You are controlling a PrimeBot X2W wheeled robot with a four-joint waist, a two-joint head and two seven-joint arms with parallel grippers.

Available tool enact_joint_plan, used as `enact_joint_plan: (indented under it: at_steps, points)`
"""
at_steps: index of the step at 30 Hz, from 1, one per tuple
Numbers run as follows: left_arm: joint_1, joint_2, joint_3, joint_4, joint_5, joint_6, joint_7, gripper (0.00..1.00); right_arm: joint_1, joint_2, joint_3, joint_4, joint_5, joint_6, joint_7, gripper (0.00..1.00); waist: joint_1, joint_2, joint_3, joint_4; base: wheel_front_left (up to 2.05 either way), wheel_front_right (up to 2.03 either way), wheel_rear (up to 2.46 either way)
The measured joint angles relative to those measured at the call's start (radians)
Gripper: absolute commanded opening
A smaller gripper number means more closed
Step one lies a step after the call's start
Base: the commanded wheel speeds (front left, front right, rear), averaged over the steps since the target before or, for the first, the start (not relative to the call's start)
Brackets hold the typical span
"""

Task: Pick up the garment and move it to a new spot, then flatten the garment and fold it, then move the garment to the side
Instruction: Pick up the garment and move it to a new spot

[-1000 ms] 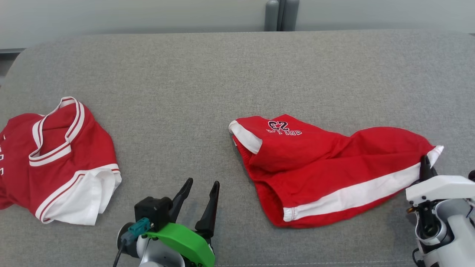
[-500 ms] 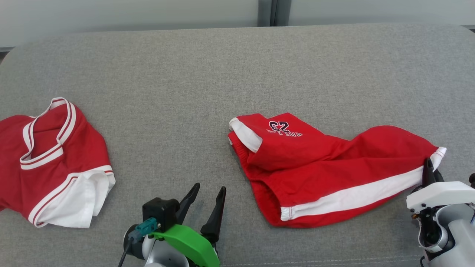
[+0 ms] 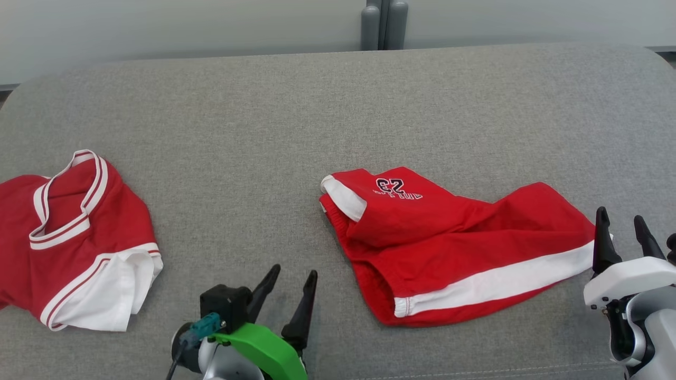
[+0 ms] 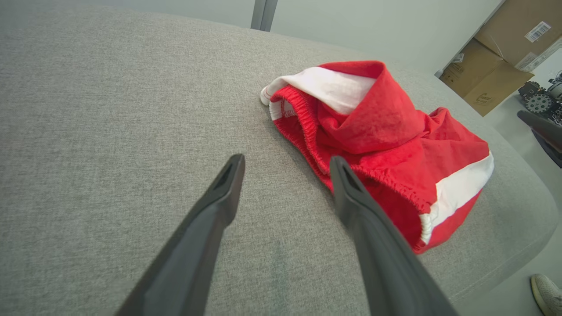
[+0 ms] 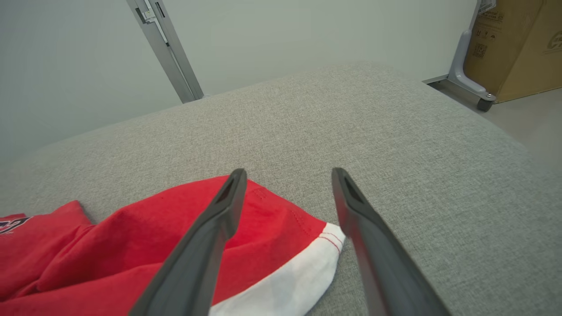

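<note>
Red shorts (image 3: pixel 454 248) with a white side stripe and a "23" print lie crumpled on the grey cushion (image 3: pixel 264 116), right of centre. My right gripper (image 3: pixel 619 215) stands open at the shorts' right leg hem; in the right wrist view the white hem corner (image 5: pixel 307 272) lies below and between the spread fingers of that gripper (image 5: pixel 288 172), with nothing held. At the lower middle my left gripper (image 3: pixel 293 272) is open, just left of the shorts' elastic waistband (image 4: pixel 307 127). Seen from the left wrist, that gripper (image 4: pixel 286 161) hangs over bare cushion.
A second red garment, a jersey (image 3: pixel 74 237) with white trim, lies at the far left of the cushion. A grey metal post (image 3: pixel 383 24) stands behind the cushion. Cardboard boxes (image 5: pixel 518 44) and a shoe (image 4: pixel 546 289) are on the floor past the right edge.
My right gripper has opened and let go of the shorts' leg hem, which now rests on the cushion. The head camera has shifted a little. The left gripper stays open.
</note>
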Motion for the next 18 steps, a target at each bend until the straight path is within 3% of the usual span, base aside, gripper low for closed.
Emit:
enact_joint_plan:
  at_steps: [10,18]
  points:
    - [0.011,-0.025,-0.073,0.043,-0.096,-0.062,0.08,1.0,0.029,0.019,-0.013,-0.027,-0.008,0.0,0.0,1.0,0.0,0.0,0.012,-0.015,0.0,0.0,0.0]
    - [-0.031,-0.044,-0.068,0.097,-0.187,-0.063,0.125,1.0,0.028,0.042,0.002,-0.05,-0.032,0.0,-0.001,1.0,0.0,0.0,0.031,-0.045,0.0,0.0,0.0]
